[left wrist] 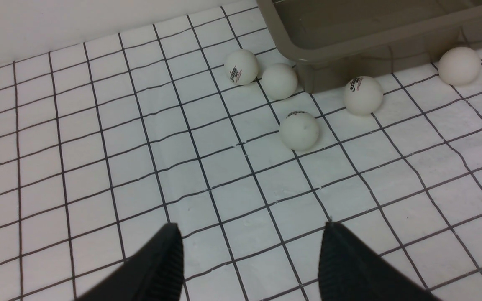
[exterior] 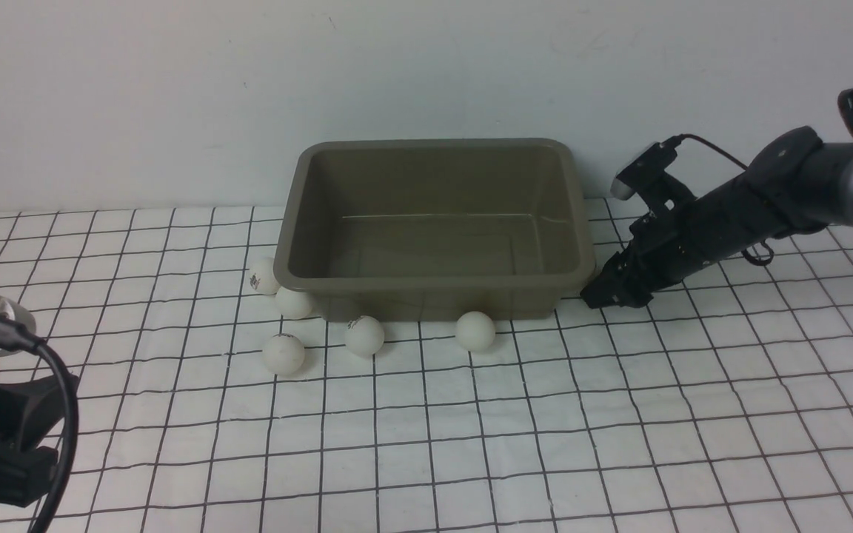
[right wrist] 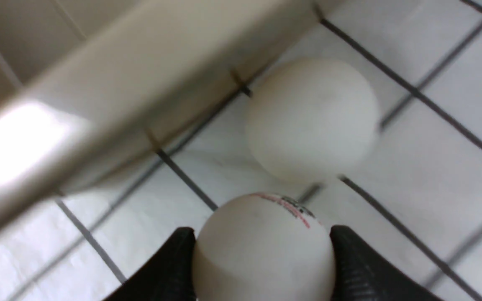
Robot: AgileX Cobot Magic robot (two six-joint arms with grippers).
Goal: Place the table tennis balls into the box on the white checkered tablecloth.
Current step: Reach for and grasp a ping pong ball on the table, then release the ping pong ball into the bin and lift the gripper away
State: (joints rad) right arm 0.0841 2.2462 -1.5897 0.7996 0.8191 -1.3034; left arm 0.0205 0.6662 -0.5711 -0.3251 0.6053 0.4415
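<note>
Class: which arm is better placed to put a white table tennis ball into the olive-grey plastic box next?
Right: the right gripper grips a printed ball beside the box; the left gripper hangs open, empty.

Shows 5 table tennis balls on white checkered tablecloth nr box corner, 2 side by side, 3 w/ printed marks; left gripper jaws apart over cloth.

box: olive-grey tub, upright, empty, just beside the right jaws | printed ball: white, between the right jaws, touched on both sides | plain ball: just beyond it, by the box wall | five balls: white, on checkered tablecloth, well ahead of the left jaws
</note>
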